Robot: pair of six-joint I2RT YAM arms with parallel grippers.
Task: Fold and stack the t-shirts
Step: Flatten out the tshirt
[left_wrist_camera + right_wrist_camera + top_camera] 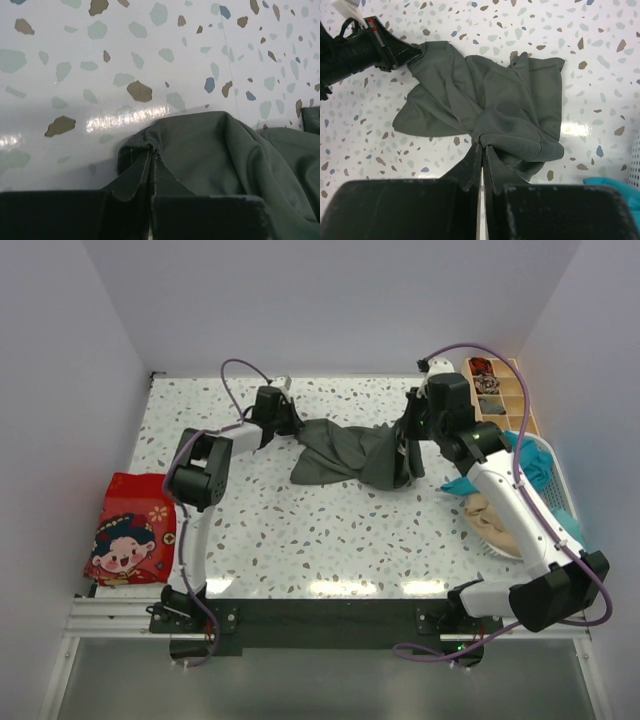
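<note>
The dark grey-green t-shirt (350,452) lies crumpled at the back middle of the table, stretched between both grippers. My left gripper (296,426) is shut on its left edge (150,150). My right gripper (412,445) is shut on its right side (485,142) and holds the cloth well above the table. The shirt lies in the middle of the right wrist view (485,95), with the left gripper (412,52) at its far corner. A folded red t-shirt with a cartoon face (130,530) lies at the table's left edge. Teal (525,465) and tan (490,512) t-shirts lie in the white basket.
The white plastic basket (563,495) stands at the right edge. A wooden compartment tray (500,395) with small items stands at the back right corner. The table (330,530) is a speckled terrazzo surface, walled at the back and sides.
</note>
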